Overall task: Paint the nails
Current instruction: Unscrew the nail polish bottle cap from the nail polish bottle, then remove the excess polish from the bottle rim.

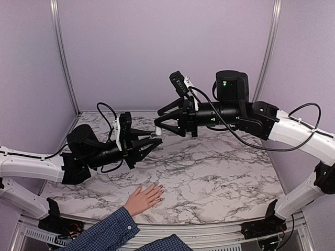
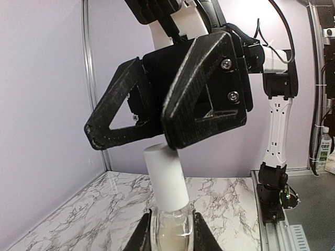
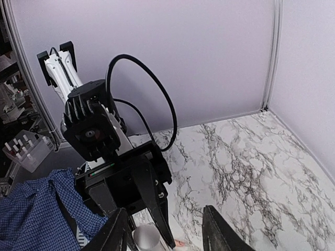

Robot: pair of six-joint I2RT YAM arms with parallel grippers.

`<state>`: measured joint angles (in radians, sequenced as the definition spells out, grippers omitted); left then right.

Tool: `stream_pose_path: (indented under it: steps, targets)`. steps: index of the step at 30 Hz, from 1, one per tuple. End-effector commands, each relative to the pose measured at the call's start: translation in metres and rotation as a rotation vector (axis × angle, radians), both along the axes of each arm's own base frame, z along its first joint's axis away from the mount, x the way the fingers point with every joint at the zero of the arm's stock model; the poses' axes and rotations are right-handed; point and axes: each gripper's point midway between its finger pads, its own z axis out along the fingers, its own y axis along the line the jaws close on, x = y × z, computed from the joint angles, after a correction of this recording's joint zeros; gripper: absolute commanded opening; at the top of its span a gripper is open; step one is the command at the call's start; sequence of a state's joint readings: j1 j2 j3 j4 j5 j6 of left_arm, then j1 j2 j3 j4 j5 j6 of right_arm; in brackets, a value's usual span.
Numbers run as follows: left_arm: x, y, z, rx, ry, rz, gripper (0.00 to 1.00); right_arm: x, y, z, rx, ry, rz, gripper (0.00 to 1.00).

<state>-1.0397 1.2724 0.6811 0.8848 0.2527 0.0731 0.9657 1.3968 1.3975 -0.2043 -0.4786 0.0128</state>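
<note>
My left gripper (image 1: 155, 142) is shut on a clear glass polish bottle (image 2: 170, 225) with a white cap (image 2: 166, 178) and holds it above the marble table. My right gripper (image 1: 157, 119) is open, and its fingertips (image 2: 175, 138) hover at the top of the cap. In the right wrist view the cap (image 3: 146, 238) sits close to the left finger (image 3: 118, 232). A light-skinned hand (image 1: 144, 197) with a blue plaid sleeve (image 1: 104, 235) lies flat at the table's near edge. Its nails are too small to make out.
The marble table (image 1: 220, 167) is enclosed by purple walls with metal posts (image 1: 62, 57). A rack of small bottles (image 3: 26, 149) stands outside the cell in the right wrist view. The sleeve (image 3: 36, 209) shows there too.
</note>
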Motion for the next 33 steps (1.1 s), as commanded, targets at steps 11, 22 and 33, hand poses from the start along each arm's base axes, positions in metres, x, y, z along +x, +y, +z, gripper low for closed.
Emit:
stream_pose_path:
  steps: [11, 22, 33]
  targets:
    - [0.044, 0.008, -0.017, 0.068, -0.002, 0.256, 0.00, 0.025, 0.005, -0.022, -0.119, 0.139, -0.118, 0.42]
    - [0.052, 0.009, -0.023, 0.086, -0.003, 0.298, 0.00, 0.026, 0.012, -0.037, -0.145, 0.182, -0.088, 0.22]
    - [0.051, 0.010, -0.022, 0.085, -0.005, 0.297, 0.00, 0.016, 0.014, -0.033, -0.128, 0.166, -0.016, 0.00]
